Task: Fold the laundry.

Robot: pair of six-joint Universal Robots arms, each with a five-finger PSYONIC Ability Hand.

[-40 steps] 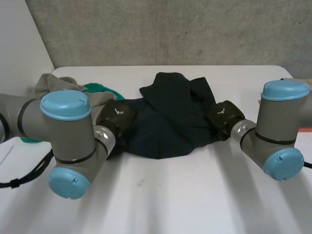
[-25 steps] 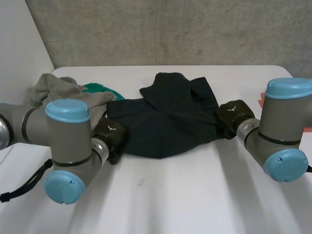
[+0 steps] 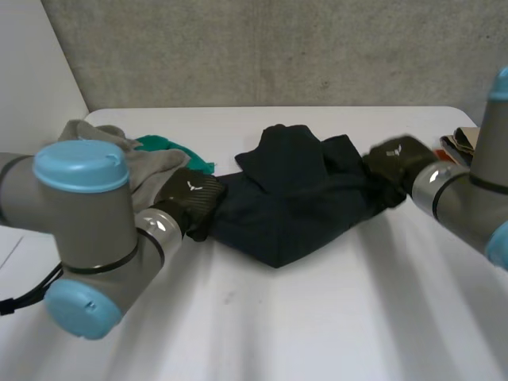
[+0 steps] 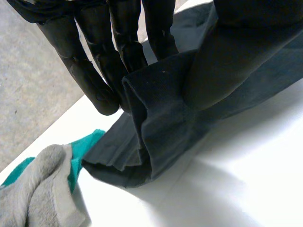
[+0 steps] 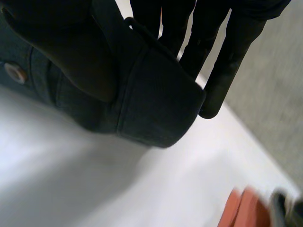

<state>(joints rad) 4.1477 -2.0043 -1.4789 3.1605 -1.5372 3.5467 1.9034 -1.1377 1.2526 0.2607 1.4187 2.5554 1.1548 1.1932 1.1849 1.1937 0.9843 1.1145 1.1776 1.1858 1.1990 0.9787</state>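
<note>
Dark garment (image 3: 294, 206) lay mid-counter, bunched and strung between the two hands, its near edge resting on the counter (image 3: 317, 317) and both ends raised a little.

My left hand (image 3: 190, 202) was on the garment's left end. In the left wrist view a folded edge sat pinched between the straight fingers (image 4: 118, 42) and the thumb (image 4: 222, 61), so it was gripping cloth. A grey cloth (image 3: 111, 143) and a green cloth (image 3: 171, 147) lay just beside that hand, close to the garment's edge but not caught in the pinch as far as I could see.

My right hand (image 3: 397, 159) was on the right end. In its wrist view a thick hem was clamped between thumb and fingers, also a firm grip. An orange thing (image 5: 246, 208) sat on the counter beyond it, apart from the garment.

I judged the step as spreading: both ends held and the fold itself not yet begun, since the middle was rumpled and doubled over.

The next move, as I read it, called for drawing the hands apart evenly with both pinches held until the wrinkles came out. After that I'd lay the garment flat on the bare near counter, away from the grey pile. The risk I saw was one pinch slipping, or the left end dragging the green cloth along.
</note>
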